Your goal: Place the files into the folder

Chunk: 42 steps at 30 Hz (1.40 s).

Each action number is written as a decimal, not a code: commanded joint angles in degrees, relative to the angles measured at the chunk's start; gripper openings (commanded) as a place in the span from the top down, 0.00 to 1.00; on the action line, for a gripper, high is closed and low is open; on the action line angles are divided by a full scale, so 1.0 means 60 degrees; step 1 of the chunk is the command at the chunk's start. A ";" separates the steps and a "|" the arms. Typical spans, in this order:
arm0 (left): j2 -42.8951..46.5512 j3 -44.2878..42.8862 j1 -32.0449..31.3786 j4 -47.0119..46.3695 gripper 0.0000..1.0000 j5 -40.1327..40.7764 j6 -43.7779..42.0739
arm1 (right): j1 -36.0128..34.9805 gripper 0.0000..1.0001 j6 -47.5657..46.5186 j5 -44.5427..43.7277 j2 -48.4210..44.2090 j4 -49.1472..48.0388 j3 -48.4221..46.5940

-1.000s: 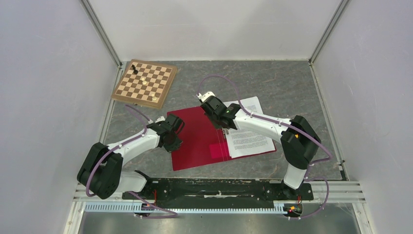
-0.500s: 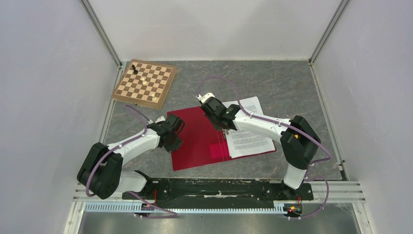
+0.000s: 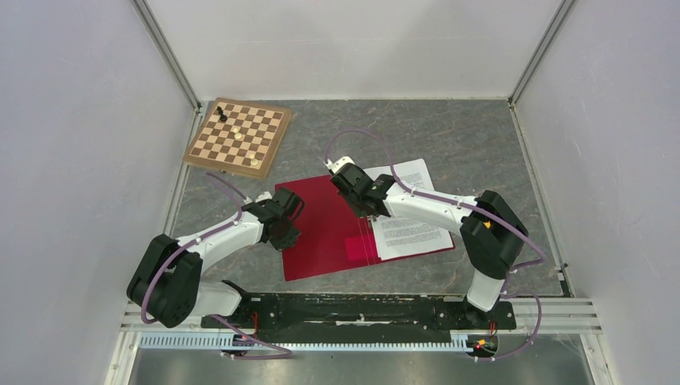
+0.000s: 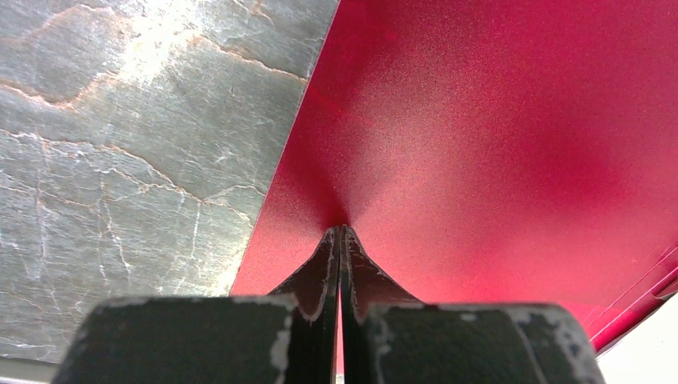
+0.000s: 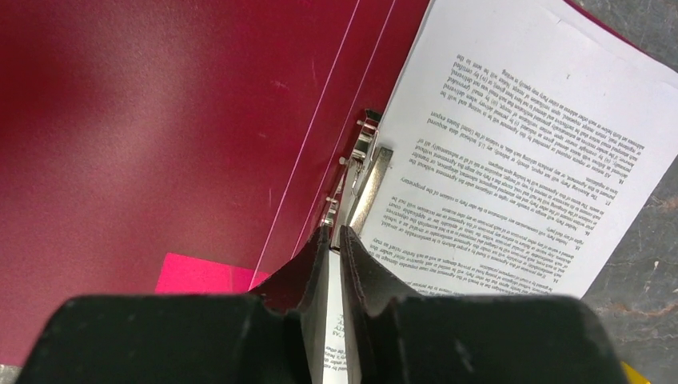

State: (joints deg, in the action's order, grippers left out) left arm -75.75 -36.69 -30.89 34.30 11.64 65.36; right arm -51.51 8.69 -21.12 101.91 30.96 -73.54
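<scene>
Flat crimson folder [image 3: 321, 233] lies open on grey marbled table [image 4: 120, 120], in front of both arms. White printed paper sheets [image 3: 409, 224] lie on its right half, beside silver metal clip [image 5: 364, 156] at spine. Pink square patch [image 5: 192, 274] on inside cover, left of spine.

Left gripper [image 4: 340, 230]: jaws fully together, nothing between them, tips pressing folder's left flap just inside its left edge.

Right gripper [image 5: 334, 230]: jaws nearly together with slim gap, tips at near end of clip, over sheet edge. Cannot tell whether anything is pinched.

Brown-and-white chessboard [image 3: 239, 136] at far left, well apart.
</scene>
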 commanded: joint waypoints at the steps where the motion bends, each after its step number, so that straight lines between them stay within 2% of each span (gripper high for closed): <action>1: -0.0146 0.0107 -0.0022 0.0379 0.98 0.0590 0.0360 | -0.0073 0.89 -0.0091 -0.0282 -0.0336 0.0040 0.0281; 19: -0.0045 0.0101 -0.0022 0.0888 0.98 0.1101 0.0750 | -0.0088 0.98 0.0145 -0.0374 -0.0768 -0.0090 0.1361; 42: -0.0085 0.0142 -0.0025 0.1035 0.98 0.1345 0.1015 | -0.0088 1.00 0.0359 -0.0097 -0.0776 -0.0590 0.2376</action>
State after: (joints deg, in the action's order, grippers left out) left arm -75.22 -36.71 -30.96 37.47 16.64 69.54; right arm -52.34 10.09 -21.58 96.95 24.38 -61.89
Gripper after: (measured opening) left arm 0.032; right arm 0.006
